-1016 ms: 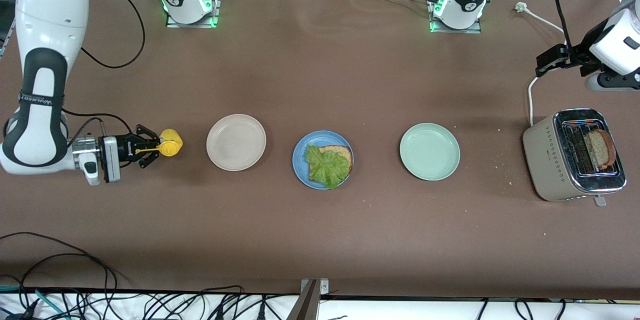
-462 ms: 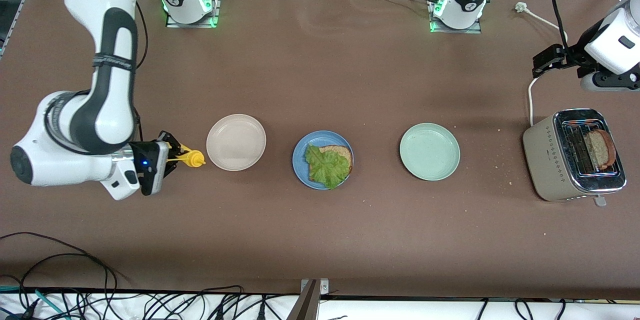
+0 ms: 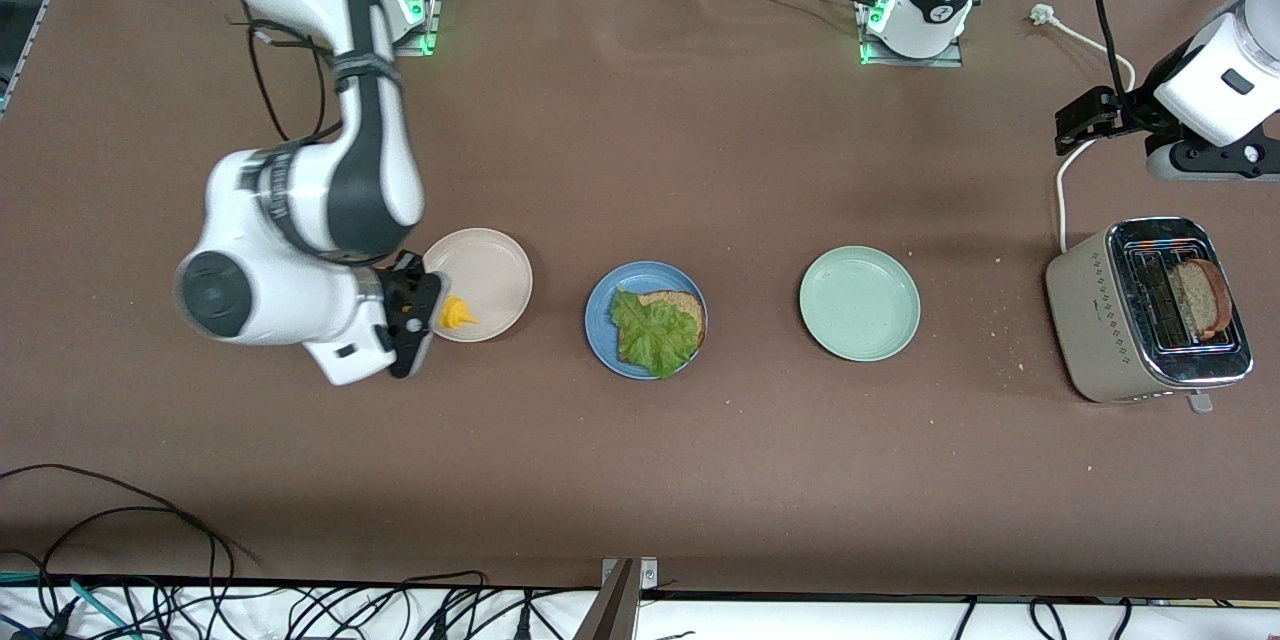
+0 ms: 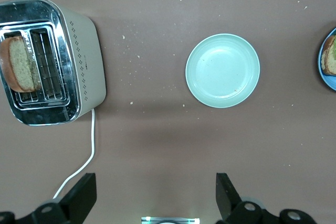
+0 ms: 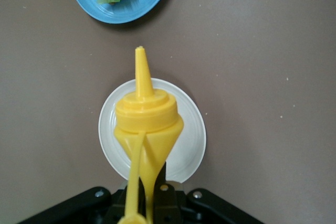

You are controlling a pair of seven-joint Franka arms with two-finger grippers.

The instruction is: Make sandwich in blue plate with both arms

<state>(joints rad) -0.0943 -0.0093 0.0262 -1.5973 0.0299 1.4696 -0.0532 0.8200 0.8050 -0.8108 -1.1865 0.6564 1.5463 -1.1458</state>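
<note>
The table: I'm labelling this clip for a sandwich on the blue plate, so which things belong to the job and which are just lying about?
In the job:
- blue plate with bread slice and lettuce
- second slice in the toaster
- yellow sauce bottle in the shut right gripper, over the beige plate
- open left gripper, near the toaster

Lying about:
- beige plate
- pale green plate

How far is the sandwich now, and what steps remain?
Done: one bread slice with lettuce lies on the blue plate. In hand: right gripper holds a yellow sauce bottle over the beige plate. Left: the second slice sits in the toaster; left gripper waits open.
</note>
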